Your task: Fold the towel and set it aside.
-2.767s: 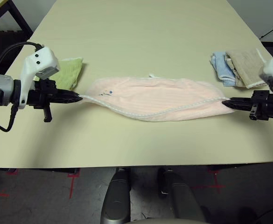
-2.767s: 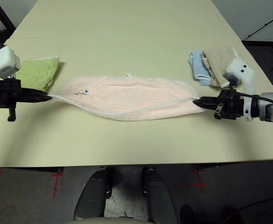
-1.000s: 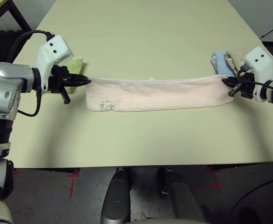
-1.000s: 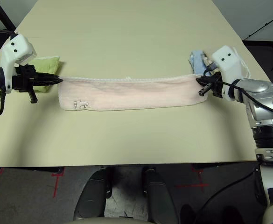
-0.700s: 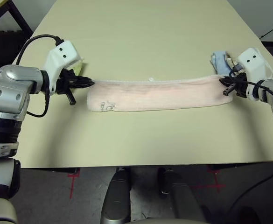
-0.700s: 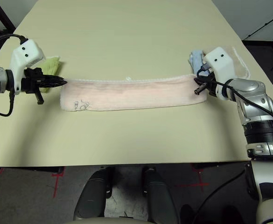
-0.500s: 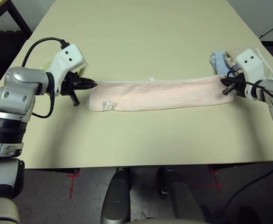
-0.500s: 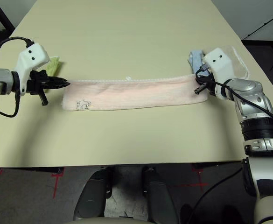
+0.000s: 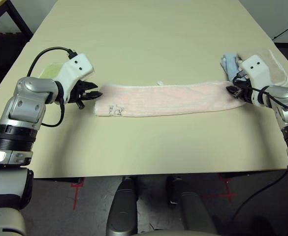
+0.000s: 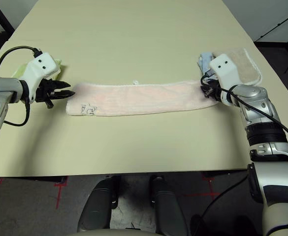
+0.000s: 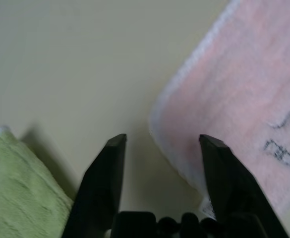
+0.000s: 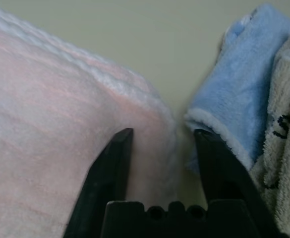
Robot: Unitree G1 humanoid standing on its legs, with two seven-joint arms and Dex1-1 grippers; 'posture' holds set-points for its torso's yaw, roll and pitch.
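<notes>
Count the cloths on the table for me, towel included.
4. The pink towel lies folded in a long strip across the middle. A green cloth lies past its left end; a blue cloth and a beige cloth lie together beyond its right end.

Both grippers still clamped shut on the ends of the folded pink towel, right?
No. Both grippers are open: the wrist views show the left gripper and right gripper with fingers spread, the towel lying flat and released on the table.

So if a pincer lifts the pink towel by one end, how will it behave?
The towel would probably sag: it lies limp and flat on the table. Its fluffy pile suggests little slipping. It looks light, though that is uncertain.
</notes>
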